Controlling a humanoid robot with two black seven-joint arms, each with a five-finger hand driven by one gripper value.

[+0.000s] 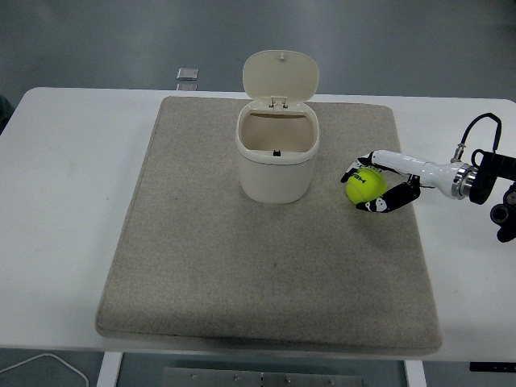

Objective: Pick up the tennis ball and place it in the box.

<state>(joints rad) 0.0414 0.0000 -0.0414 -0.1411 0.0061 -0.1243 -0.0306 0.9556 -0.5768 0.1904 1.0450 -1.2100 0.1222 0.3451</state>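
Observation:
A yellow-green tennis ball (364, 185) sits at the right side of the grey mat (266, 282). My right hand (372, 186) comes in from the right edge and its fingers are curled around the ball, above and below it. The cream box (276, 157) stands upright at the mat's far middle, to the left of the ball, with its hinged lid (280, 76) flipped up and its opening bare. The left arm is out of view.
The mat lies on a white table (64, 201). A small grey object (188, 74) lies at the table's far edge behind the mat. A white cable (48, 364) shows at the bottom left, below the table edge.

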